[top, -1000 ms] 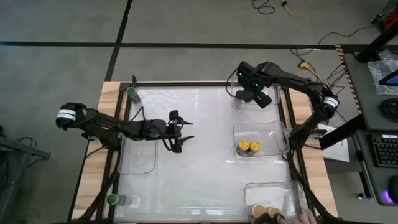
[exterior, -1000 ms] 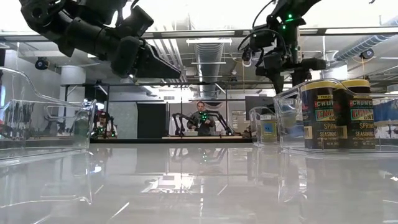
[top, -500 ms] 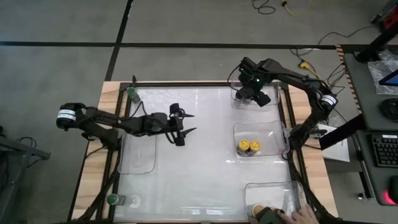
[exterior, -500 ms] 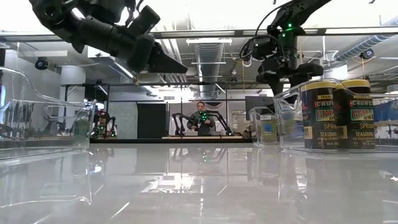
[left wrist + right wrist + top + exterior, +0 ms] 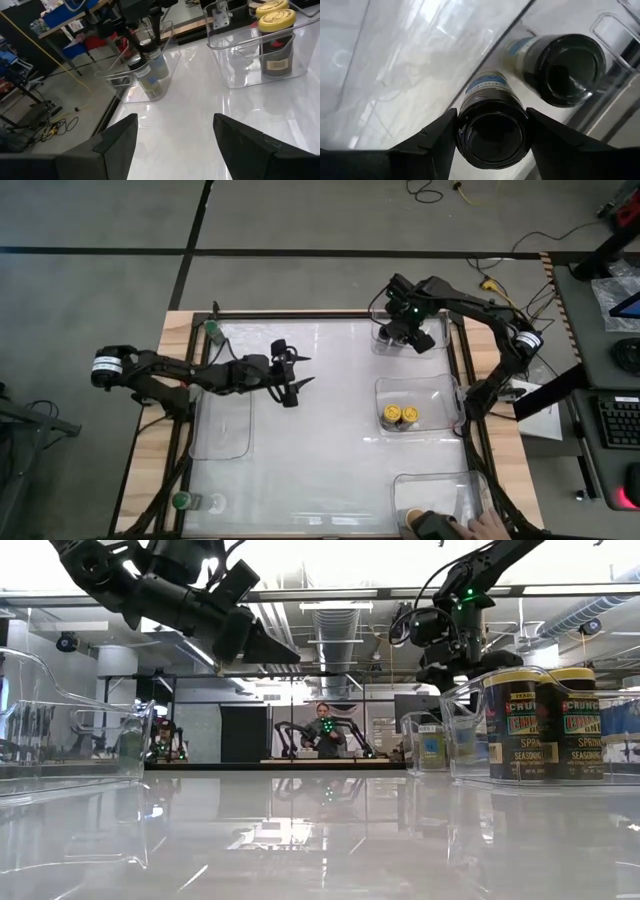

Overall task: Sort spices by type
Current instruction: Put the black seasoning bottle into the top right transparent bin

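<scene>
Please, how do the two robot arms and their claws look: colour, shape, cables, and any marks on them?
Both arms are black, thin and jointed. Each carries a white band with dark marks near its base. Black cables run along the left arm, ending in the left claw with two dark pointed fingers. The right claw has a green light just behind it; its fingers are dark too.

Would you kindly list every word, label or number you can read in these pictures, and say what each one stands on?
"CRUNCH": partly cut off, on the two yellow-lidded dark spice jars in a clear plastic bin.
"SEASONING": lower on the same labels.
Barcode on a yellow-lidded jar: digits too small.
Blue label on the black-lidded jar between the right gripper's fingers: blurred, unreadable.
</scene>
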Tool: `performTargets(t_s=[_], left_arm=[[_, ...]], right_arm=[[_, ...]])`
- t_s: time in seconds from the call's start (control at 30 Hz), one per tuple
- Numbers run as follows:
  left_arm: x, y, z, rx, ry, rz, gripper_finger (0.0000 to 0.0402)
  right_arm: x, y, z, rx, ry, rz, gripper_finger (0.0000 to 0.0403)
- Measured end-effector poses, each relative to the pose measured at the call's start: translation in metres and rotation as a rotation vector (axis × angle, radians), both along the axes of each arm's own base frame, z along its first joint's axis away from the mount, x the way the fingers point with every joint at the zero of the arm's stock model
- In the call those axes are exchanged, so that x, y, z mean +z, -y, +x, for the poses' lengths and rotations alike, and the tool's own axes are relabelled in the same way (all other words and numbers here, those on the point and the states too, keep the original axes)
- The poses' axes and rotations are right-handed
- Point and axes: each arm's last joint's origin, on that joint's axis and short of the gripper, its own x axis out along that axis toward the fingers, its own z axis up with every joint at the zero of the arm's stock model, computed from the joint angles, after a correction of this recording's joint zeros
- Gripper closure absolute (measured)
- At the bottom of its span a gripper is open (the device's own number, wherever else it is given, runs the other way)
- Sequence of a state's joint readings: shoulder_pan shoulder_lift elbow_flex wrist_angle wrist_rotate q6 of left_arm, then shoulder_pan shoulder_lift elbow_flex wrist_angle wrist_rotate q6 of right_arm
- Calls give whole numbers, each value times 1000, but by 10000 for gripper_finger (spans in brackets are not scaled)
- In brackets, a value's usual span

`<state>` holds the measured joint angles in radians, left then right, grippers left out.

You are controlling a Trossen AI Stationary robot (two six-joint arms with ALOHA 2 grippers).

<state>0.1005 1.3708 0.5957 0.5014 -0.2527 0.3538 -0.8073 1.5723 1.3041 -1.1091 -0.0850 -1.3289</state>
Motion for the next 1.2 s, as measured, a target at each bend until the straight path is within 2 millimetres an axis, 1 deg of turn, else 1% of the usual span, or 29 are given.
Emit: performTargets(t_s=[0.2,0.4,0.63,0.87,1.2], left_arm=[[0,-1,0,3,1,0,158],[0,-1,0,3,2,0,158],[0,-1,0,4,1,0,158],[0,-1,0,6,1,-4,158],[0,-1,0,8,3,-10,158]], right_arm=[[-1,2,1,-8,22,8,199],[-6,3,2,-27,21,24,189],[-6,3,3,-46,25,22,192],[-6,3,3,-53,27,21,177],[-8,3,3,-61,30,18,181]])
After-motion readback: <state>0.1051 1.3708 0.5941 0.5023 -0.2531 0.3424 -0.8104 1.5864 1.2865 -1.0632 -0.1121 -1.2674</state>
